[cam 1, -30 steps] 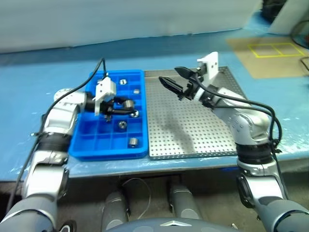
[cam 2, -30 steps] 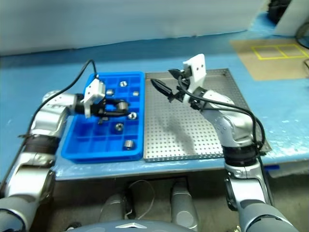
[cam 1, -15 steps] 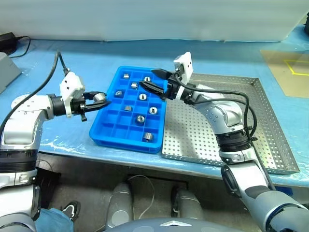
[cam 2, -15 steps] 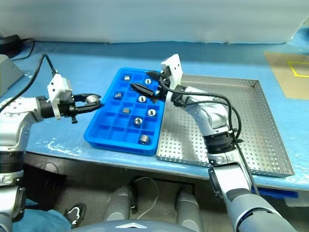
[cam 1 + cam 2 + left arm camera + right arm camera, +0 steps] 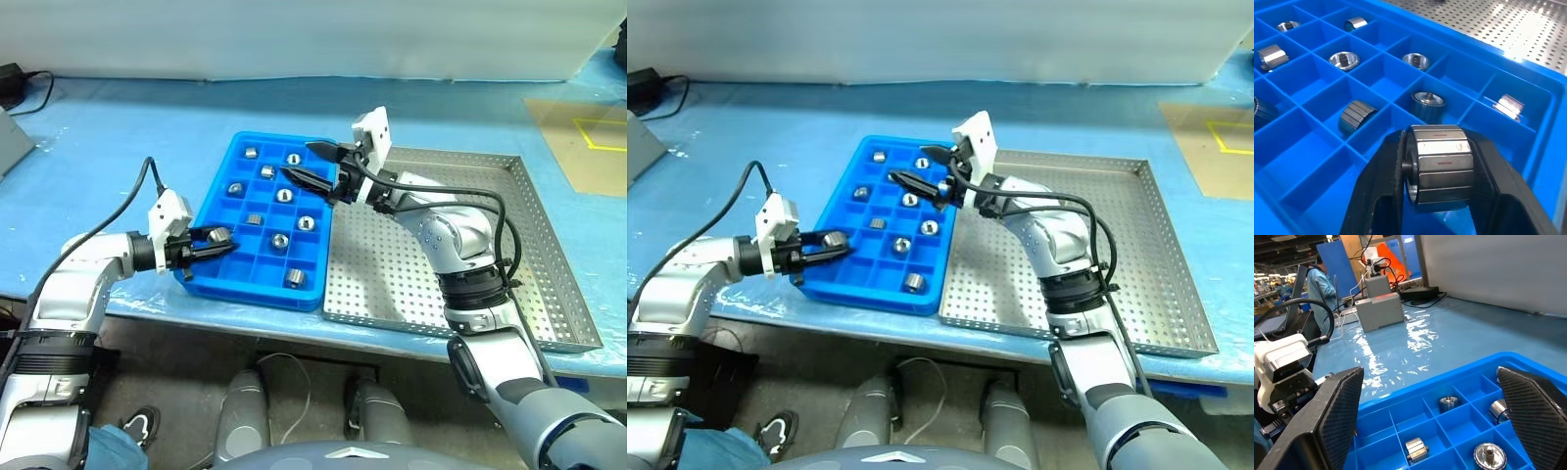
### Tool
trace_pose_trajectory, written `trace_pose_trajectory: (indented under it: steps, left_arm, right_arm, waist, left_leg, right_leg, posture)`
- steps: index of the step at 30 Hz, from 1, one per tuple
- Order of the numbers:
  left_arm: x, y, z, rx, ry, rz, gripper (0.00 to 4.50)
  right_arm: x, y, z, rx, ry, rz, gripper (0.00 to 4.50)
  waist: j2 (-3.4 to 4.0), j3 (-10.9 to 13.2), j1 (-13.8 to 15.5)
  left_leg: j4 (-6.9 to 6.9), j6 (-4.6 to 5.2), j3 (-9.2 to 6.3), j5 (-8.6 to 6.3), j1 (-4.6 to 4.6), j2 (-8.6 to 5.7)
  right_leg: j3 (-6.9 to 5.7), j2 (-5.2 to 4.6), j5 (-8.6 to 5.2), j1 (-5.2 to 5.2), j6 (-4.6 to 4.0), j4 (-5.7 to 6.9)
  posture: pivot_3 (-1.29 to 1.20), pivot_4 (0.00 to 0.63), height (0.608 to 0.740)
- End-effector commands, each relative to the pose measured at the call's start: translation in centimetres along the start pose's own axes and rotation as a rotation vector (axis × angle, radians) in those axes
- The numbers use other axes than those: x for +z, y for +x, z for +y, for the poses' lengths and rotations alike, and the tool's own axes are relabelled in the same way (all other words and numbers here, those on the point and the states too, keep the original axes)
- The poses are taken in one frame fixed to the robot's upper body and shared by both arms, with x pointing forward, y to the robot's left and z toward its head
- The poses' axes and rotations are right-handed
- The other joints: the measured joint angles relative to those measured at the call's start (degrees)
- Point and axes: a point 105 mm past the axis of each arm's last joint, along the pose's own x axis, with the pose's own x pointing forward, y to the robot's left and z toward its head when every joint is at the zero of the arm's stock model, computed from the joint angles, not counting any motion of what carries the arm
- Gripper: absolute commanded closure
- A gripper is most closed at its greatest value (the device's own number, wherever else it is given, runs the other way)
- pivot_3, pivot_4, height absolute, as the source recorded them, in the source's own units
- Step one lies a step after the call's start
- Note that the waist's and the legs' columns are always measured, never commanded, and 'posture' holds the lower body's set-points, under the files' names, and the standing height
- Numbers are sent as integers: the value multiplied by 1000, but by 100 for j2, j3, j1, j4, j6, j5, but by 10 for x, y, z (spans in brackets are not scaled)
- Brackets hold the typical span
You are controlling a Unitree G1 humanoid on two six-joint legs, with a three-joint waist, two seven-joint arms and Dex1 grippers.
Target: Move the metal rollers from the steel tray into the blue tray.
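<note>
Left hand [image 5: 208,242] grips a roller [image 5: 1440,166] (no legible writing) over the blue tray [image 5: 211,201] — right hand [image 5: 312,165] spread wide.

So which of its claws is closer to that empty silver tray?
The right. The right gripper hovers open over the blue tray, beside the steel tray; the left gripper, clamping a metal roller, is at the blue tray's opposite side.

Bench: blue sheet [image 5: 118,127] over tabletop | Rear: pale wall [image 5: 294,39] | Far left: grey box [image 5: 1380,309], black cable [image 5: 34,93] | Far right: yellow-taped brown mat [image 5: 583,132]
</note>
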Motion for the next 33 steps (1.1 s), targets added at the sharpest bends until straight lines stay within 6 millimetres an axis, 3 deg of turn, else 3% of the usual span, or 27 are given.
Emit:
trace_pose_trajectory:
  steps: [1,8,13,19,20,25,29,33]
  left_arm:
    - [-1,4,-6,-45,13,20,3202]
    - [-11,11,-25,-131,-13,56,3202]
    - [-21,13,-23,-121,-15,89,3202]
    - [-21,16,-13,-78,-2,104,1295]
    - [-19,17,-12,-79,4,99,1295]
    - [2,25,-7,-71,43,32,1295]
    - [45,44,6,-10,89,-132,1295]
    - [81,75,23,79,154,-259,1295]
  right_arm:
    - [15,-5,1,-12,-38,-47,0]
    - [15,-7,-1,-29,-40,-47,0]
    - [15,-8,-2,-36,-42,-48,0]
    - [16,-10,-3,-44,-46,-50,0]
    - [16,-10,-4,-46,-46,-50,0]
    - [17,-11,-5,-52,-49,-51,0]
    - [18,-13,-6,-63,-54,-53,0]
    - [26,-18,-13,-101,-67,-74,0]
  waist:
    - [0,0,-7]
    - [-1,0,-23]
    - [0,-1,-26]
    - [0,-1,-29]
    - [0,-1,-27]
    - [0,-1,-26]
    - [-1,-1,6]
    - [-3,-2,-16]
  left_leg:
    - [0,0,1,0,3,0]
    - [0,-5,1,3,7,11]
    - [0,-7,2,4,11,42]
    - [-1,-32,6,19,24,76]
    - [-1,-33,7,20,26,77]
    - [-1,-37,8,22,29,78]
    - [1,-39,8,24,26,79]
    - [14,-43,8,26,27,78]
  right_leg:
    - [2,0,0,2,0,0]
    - [4,13,1,1,-2,3]
    - [9,48,6,1,-13,0]
    - [14,83,13,1,-30,2]
    - [14,84,13,2,-31,2]
    - [16,85,17,3,-36,4]
    - [14,85,22,5,-45,6]
    - [15,84,29,13,-51,7]
  posture:
    - [-38,150,740]
    - [-50,150,740]
    - [-57,150,740]
    - [-65,150,740]
    - [-66,150,740]
    - [-78,150,740]
    - [-98,150,740]
    - [-137,150,740]
